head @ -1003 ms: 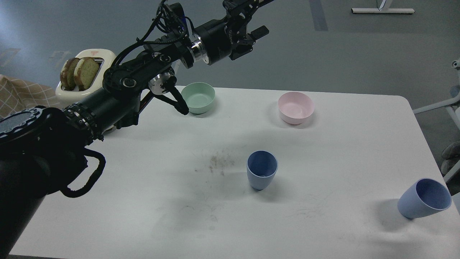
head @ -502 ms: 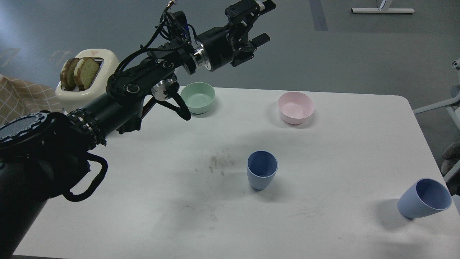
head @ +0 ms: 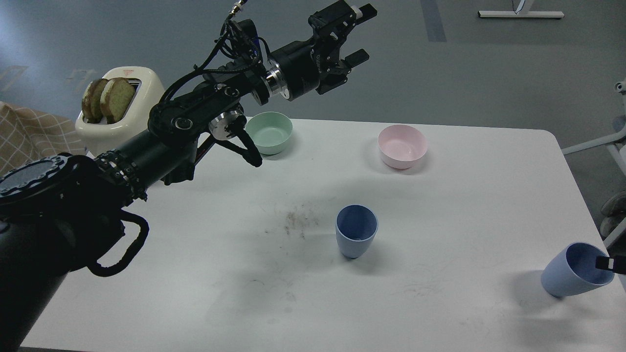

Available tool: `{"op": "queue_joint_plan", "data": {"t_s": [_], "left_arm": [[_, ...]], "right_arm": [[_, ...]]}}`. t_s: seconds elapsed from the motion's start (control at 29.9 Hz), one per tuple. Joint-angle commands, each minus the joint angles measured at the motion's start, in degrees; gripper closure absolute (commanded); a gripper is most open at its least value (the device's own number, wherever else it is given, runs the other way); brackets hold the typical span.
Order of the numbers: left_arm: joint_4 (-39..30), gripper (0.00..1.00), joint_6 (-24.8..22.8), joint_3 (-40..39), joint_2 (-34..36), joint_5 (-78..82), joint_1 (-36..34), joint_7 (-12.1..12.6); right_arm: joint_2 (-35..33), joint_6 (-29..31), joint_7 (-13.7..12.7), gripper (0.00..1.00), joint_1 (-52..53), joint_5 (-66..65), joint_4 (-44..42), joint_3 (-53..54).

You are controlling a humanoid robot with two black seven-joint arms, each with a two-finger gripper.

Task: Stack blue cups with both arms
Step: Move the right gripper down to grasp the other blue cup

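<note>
One blue cup [head: 356, 233] stands upright in the middle of the white table [head: 440, 205]. The second blue cup [head: 567, 274] stands near the table's right front edge, mouth leaning right. My left gripper [head: 360, 33] is open and empty, held high over the table's far edge, well away from both cups. Only a black fingertip of my right gripper [head: 609, 262] shows at the right edge, in front of the second cup's mouth. Whether it touches the cup cannot be told.
A mint-green bowl [head: 269, 132] and a pink bowl [head: 402, 145] sit at the back of the table. A cream toaster [head: 115, 105] with bread slices stands at the back left. A dirty smudge [head: 298, 220] lies left of the middle cup.
My left gripper has shifted slightly down and to the right. A fingertip of my right gripper has come into view at the right edge by the second cup. The cups have not moved.
</note>
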Motion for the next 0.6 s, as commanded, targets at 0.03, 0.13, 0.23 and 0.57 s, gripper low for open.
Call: {"op": "queue_joint_plan", "data": {"t_s": [0.03,0.13,0.23,0.57], "left_arm": [[0.0,0.05,-0.1,0.0,0.1,0.0,0.0,0.0],[0.0,0.05,-0.1,0.0,0.1,0.0,0.0,0.0],[0.0,0.05,0.0,0.0,0.2,0.0,0.0,0.0],[0.0,0.05,0.0,0.0,0.1,0.0,0.0,0.0]], "right_arm": [[2.0,-0.1,-0.1,0.28,-0.7,0.0,-1.4,0.1],[3.7,-0.8,-0.4,0.34,-1.2,0.0,-2.1,0.1],[4.6,-0.9,-0.7,0.46,-1.6,0.0,-2.4,0.1],[5.0,-0.9,-2.2,0.96,-2.1,-0.2,-1.8,0.2]]}}
